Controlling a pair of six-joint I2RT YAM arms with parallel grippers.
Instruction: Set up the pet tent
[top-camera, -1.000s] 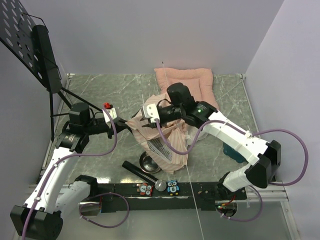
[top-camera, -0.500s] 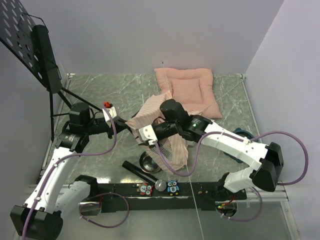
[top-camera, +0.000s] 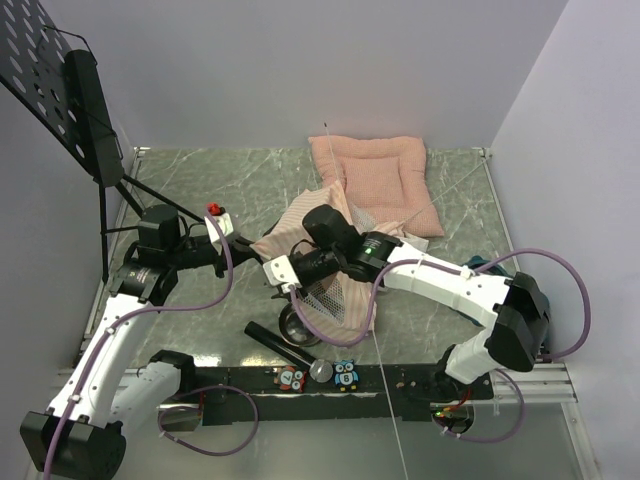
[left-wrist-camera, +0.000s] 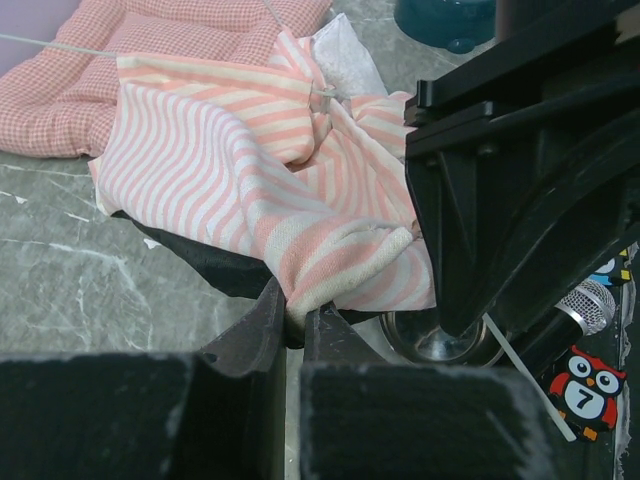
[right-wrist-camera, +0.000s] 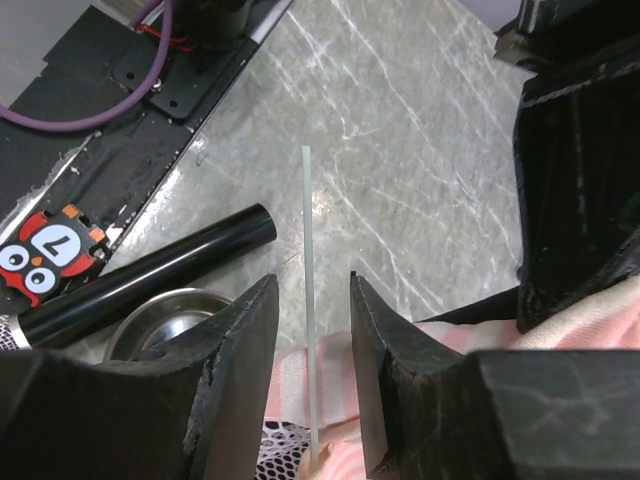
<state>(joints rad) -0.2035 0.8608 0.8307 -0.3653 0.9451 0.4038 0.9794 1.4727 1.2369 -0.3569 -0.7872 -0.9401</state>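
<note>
From above, the right fingers (top-camera: 282, 283) have swung left and nearer within the last second. They were over the top of the pet tent (top-camera: 335, 275) and are now at its near-left edge, just above the steel bowl (top-camera: 297, 325). The left fingers (top-camera: 256, 257) have kept their place at the tent's left corner. The tent itself lies crumpled mid-tabletop (top-camera: 200, 190), just near of the pink cushion (top-camera: 375, 180), so it is not yet standing. This view shows one tent, one cushion, one bowl, one black tube (top-camera: 280, 345) and two owl tags (top-camera: 345, 375).

At the left wrist, the fingers (left-wrist-camera: 255, 340) are pressed together, pinching a rolled hem of the striped fabric (left-wrist-camera: 250, 170) and anchoring that corner. Two owl tags show here.

At the right wrist, the fingers (right-wrist-camera: 240, 340) stand spread. One thin white pole (right-wrist-camera: 307, 300) runs between them, touching neither. The bowl (right-wrist-camera: 165, 320), the tube (right-wrist-camera: 150, 270) and one owl tag (right-wrist-camera: 40, 255) lie beyond. The shift probably lines the right arm up to close on this pole while the left steadies the cloth.
</note>
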